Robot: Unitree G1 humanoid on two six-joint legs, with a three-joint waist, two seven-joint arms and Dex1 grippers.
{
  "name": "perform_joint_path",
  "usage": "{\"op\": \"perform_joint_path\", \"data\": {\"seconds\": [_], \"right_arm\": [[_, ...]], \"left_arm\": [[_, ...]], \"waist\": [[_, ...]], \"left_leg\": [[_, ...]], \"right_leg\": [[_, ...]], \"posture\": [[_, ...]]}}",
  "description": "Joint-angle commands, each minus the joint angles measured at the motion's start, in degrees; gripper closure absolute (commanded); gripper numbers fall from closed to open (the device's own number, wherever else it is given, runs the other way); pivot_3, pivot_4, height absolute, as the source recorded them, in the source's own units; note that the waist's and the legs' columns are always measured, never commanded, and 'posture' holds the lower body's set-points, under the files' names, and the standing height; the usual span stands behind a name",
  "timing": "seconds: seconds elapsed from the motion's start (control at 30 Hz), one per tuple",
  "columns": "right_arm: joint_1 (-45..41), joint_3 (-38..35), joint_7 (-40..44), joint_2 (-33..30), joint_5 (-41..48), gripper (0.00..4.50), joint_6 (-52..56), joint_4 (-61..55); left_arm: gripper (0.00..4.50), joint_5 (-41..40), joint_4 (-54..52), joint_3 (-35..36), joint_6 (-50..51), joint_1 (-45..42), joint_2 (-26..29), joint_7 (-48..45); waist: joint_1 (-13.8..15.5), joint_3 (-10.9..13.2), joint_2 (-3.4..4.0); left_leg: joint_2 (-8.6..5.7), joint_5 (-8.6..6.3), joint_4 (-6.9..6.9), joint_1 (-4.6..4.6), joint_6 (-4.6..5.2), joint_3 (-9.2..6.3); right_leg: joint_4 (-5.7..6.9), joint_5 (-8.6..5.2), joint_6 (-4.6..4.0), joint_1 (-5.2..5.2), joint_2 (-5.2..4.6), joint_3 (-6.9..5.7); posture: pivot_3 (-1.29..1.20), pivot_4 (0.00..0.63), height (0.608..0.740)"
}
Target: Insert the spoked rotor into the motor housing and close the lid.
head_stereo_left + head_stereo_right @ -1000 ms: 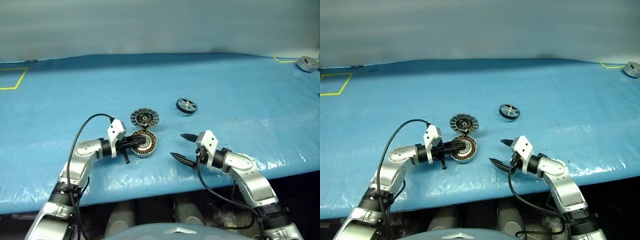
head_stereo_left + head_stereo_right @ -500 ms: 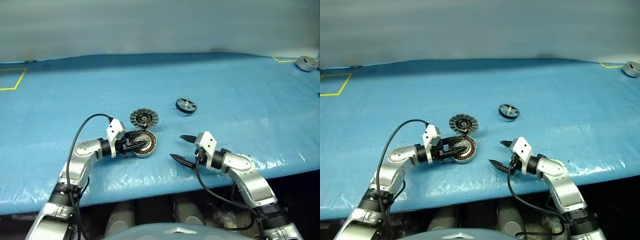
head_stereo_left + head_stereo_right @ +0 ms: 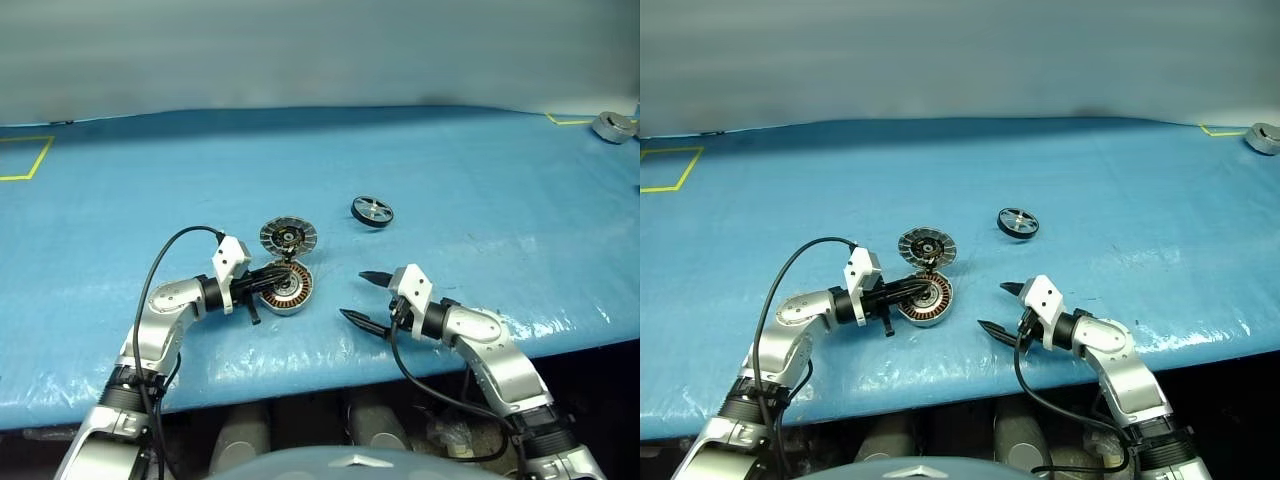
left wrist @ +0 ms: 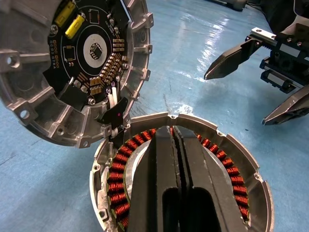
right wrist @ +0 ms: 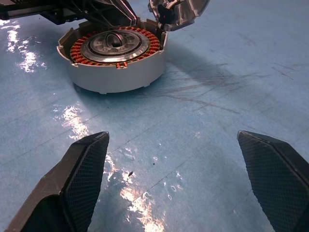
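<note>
- Left pincer (image 4: 176, 145) pressed together, empty, lying over the housing (image 3: 285, 288); its tips reach in above the copper windings near the hub.
- Lid (image 3: 289, 236) stands open just past that pincer's tips, hinged at the housing's far rim, circuit side showing.
- Right pincer (image 3: 362, 297) spread wide, empty, hovering low over the table (image 3: 480, 200); housing sits ahead of it, apart.
- Rotor (image 3: 372, 211) lies flat, well beyond the right pincer, a bit to its outer side.
- Step, judged: fetch rotor w/ right pincer. Grip across the black rim, keep it level.
- Left pincer should clear the housing mouth first, else rotor can't drop in.
- Seat hub on centre before swinging lid shut; tilt = jam.
</note>
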Motion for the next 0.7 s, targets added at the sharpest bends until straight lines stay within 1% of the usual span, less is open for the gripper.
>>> {"op": "perform_joint_path", "data": {"seconds": [0.03, 0.23, 0.43, 0.6, 0.7], "right_arm": [[-0.8, -0.5, 0.2, -0.1, 0.3, 0.0, -1.4, -0.9], [-0.6, -0.5, -0.1, 0.0, 0.2, 0.0, -1.6, -0.7], [-0.5, -0.5, -0.3, 0.1, 0.0, 0.0, -2.0, -0.6], [-0.5, -0.4, -0.4, 0.0, -0.2, 0.0, -2.2, -0.5], [-0.6, -0.4, -0.3, 0.0, -0.2, 0.0, -2.3, -0.4]], "left_arm": [[4.48, 0.1, -1.9, 0.7, -1.4, 0.0, 0.0, 0.0], [4.48, 4.6, -0.4, -1.2, -2.5, -0.1, 1.5, 1.1], [4.48, 7.9, 1.4, -1.6, -3.7, -0.3, 1.7, 3.5], [4.48, 8.4, 1.7, -0.9, -5.3, -0.5, 1.0, 4.6], [4.48, 5.8, 0.9, 0.8, -6.8, -0.7, -0.7, 4.6]], "waist": [[0.0, 0.0, 0.0], [0.0, 0.0, 0.0], [0.0, 0.0, 0.0], [0.0, 0.0, 0.01], [0.0, 0.0, 0.01]], "left_leg": [[0.0, 0.0, 0.0, 0.0, 0.0, 0.0], [0.0, 0.0, 0.01, 0.0, 0.0, 0.0], [0.0, 0.0, 0.02, 0.04, 0.0, 0.0], [0.0, 0.0, 0.03, 0.05, 0.0, 0.0], [0.0, 0.0, 0.04, 0.05, 0.0, 0.01]], "right_leg": [[0.0, 0.0, 0.01, 0.0, 0.0, 0.0], [0.0, 0.01, 0.01, 0.01, 0.0, 0.0], [0.0, 0.01, 0.01, 0.04, 0.0, 0.0], [0.01, 0.01, 0.01, 0.06, 0.0, 0.0], [0.02, 0.01, 0.01, 0.06, 0.0, 0.0]], "posture": [[0.0, 0.15, 0.74], [0.0, 0.15, 0.74], [0.0, 0.15, 0.74], [0.0, 0.15, 0.74], [0.0, 0.15, 0.74]]}}
